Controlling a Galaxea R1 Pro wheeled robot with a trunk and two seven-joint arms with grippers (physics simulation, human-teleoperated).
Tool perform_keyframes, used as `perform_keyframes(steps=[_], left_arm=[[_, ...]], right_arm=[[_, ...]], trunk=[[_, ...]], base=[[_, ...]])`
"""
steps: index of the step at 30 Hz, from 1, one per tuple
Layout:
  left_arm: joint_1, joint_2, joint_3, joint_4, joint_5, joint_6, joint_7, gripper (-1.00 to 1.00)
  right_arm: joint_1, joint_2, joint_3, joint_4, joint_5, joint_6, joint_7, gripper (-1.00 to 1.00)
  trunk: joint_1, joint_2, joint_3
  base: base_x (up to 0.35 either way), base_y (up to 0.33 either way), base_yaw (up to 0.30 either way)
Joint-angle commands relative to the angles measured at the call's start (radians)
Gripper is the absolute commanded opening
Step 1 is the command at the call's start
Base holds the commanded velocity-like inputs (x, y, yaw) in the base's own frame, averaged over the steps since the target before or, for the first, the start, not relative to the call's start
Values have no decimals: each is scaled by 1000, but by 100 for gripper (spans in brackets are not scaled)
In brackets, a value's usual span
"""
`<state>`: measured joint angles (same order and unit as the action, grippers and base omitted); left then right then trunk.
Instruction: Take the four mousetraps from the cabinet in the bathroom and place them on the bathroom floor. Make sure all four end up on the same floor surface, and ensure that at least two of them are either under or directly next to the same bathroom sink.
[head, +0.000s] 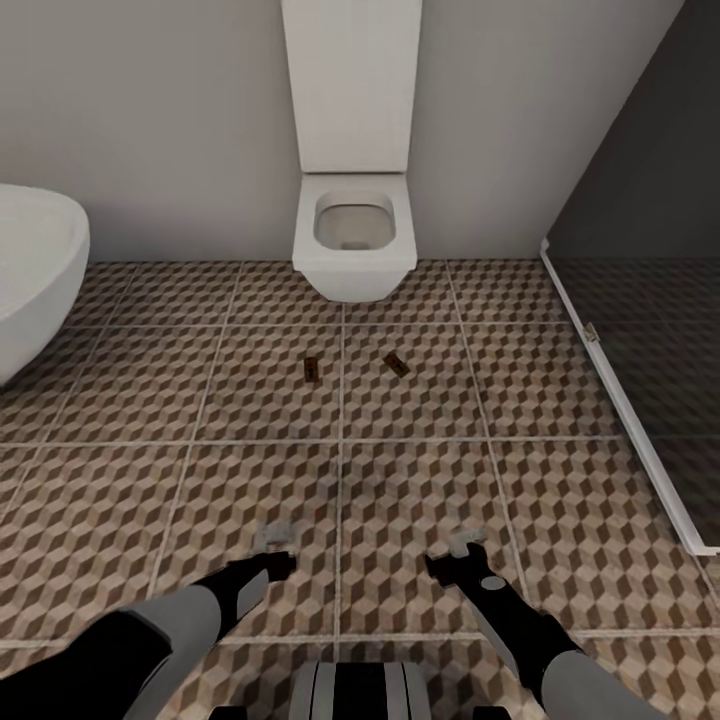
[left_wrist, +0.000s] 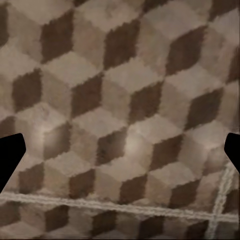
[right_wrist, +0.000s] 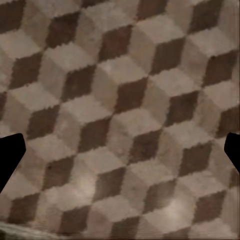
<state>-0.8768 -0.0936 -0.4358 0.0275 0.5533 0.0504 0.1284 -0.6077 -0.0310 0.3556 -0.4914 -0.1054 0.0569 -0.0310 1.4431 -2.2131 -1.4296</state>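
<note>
Traps (head: 312, 369) (head: 396, 363), two, are laid on the tiled floor (head: 560, 400) before the toilet (head: 355, 235); both hands (head: 275, 545) (head: 462, 553) are held low, fingers apart and empty.

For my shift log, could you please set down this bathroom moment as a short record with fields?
mousetraps on floor: two small flat tan wooden mousetraps, one and another, apart, in front of the white wall-hung toilet
floor: cube-patterned brown and beige tiled floor
left gripper: open, empty, above tiles
right gripper: open, empty, above tiles
nearby: white oval sink at left; dark shower screen at right
</note>
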Motion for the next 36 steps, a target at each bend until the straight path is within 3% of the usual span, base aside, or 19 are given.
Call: perform_keyframes(steps=[1, 7, 11, 19, 36], left_arm=[[5, -1, -8, 4, 8, -3, -3, 100], [38, 0, -8, 14, 8, -22, -22, 100], [47, 0, -8, 15, 7, -38, -23, 100], [60, 1, -8, 15, 7, -82, -24, 100], [79, 2, -8, 15, 7, -88, -24, 100]], right_arm=[[6, -5, 8, -2, -11, -8, -3, 100], [44, -31, 6, -2, -12, -126, -7, 100], [49, -35, 6, -3, -13, -147, -7, 100], [55, -36, 6, -3, -12, -154, -7, 100], [69, -36, 7, -2, -11, -156, -6, 100]], trunk=[[-4, 7, 4], [-27, 49, 28], [-42, 77, 44], [-73, 133, 75], [-138, 252, 142]], base=[[0, 0, 0], [0, 0, 0], [0, 0, 0], [0, 0, 0], [0, 0, 0]])
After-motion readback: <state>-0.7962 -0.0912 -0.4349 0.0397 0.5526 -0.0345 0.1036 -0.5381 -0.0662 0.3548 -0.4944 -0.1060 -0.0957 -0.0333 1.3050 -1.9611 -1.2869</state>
